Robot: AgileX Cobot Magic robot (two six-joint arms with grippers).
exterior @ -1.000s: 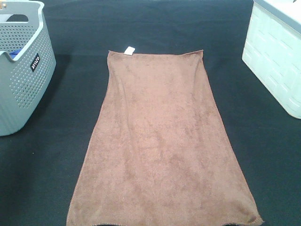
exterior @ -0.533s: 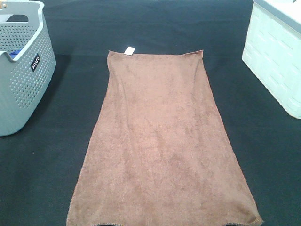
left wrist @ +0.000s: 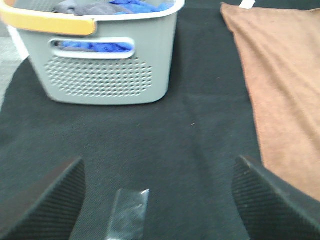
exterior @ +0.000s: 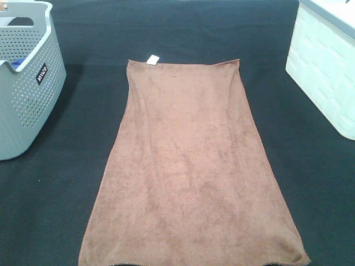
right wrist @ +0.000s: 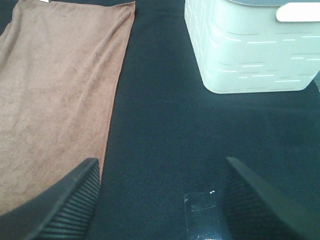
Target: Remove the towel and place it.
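Left gripper [left wrist: 159, 197] was spread wide, nothing between its fingers [left wrist: 42, 202], high over the black cloth surface [left wrist: 165, 140]. Ahead of it sat the grey perforated basket [left wrist: 100, 70] with an orange-yellow handle [left wrist: 47, 22] and blue clothes [left wrist: 95, 46] inside; the towel [left wrist: 280, 85] lay off to one side, flat.

Right gripper [right wrist: 157, 200] was also spread and empty; the towel edge ran just beside one finger [right wrist: 60, 205], and the white bin [right wrist: 250, 47] stood ahead.

From the high camera neither gripper showed. The towel [exterior: 191, 166] lay flat mid-table, white tag [exterior: 152, 59] at its far corner, print unreadable. The basket's black label [exterior: 41, 73] was too small to read.
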